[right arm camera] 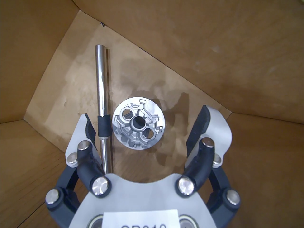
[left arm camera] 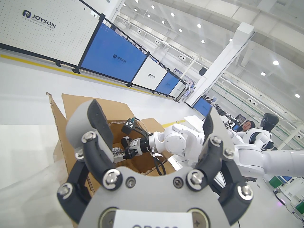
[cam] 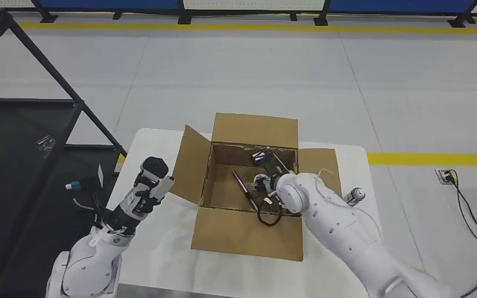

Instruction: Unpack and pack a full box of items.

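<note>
Right gripper [right arm camera: 145, 121]: spread wide and grasping nothing; it hangs inside the box [right arm camera: 190, 36], above the floor, with the metal disc [right arm camera: 125, 129] seen between its two fingers.
Metal disc: lies flat on the box floor, holed hub facing up, clear of both fingers.
Steel rod [right arm camera: 101, 84]: lies on the floor just beside the disc, with a black band around it; one finger [right arm camera: 82, 131] is close to that band, and contact cannot be told.
Box, top view: flaps open, at the middle of the table [cam: 164, 246]; the rod runs from 11 to 5 o'clock, at 9 o'clock of the right gripper.
Left gripper [left arm camera: 153, 117]: released, wide, empty; held above the table at 9 o'clock of the box, outside its side flap.
Small cylinder [cam: 355, 196]: dark-topped, on the table at 3 o'clock of the box.
</note>
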Available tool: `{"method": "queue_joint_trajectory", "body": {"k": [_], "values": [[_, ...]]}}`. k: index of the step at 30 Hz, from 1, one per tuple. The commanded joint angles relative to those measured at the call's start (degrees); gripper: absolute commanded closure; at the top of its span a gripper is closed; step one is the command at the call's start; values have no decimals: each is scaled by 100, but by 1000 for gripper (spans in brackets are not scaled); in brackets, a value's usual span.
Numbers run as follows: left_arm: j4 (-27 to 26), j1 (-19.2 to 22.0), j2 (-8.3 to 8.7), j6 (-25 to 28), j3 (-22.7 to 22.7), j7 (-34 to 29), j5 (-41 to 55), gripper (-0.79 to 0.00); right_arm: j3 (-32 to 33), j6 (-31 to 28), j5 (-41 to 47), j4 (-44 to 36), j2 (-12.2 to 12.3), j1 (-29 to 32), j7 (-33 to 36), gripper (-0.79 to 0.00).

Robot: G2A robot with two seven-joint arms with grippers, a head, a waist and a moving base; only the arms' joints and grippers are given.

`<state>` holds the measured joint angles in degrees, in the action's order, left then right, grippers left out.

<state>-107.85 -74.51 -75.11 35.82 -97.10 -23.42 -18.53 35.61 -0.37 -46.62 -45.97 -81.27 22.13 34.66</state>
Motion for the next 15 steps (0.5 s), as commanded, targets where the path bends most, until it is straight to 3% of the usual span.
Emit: {"method": "queue_joint_trajectory", "body": {"k": [1,9,15], "values": [[0,0,0,0,0,0,0,-785,-34,-43,8,170,-69,-58,-1,-3],[0,0,0,0,0,0,0,-785,-47,-218,2,429,-221,-158,32,0],[0,0,0,0,0,0,0,-785,177,-384,-4,93,-169,-132,58,0]]}}
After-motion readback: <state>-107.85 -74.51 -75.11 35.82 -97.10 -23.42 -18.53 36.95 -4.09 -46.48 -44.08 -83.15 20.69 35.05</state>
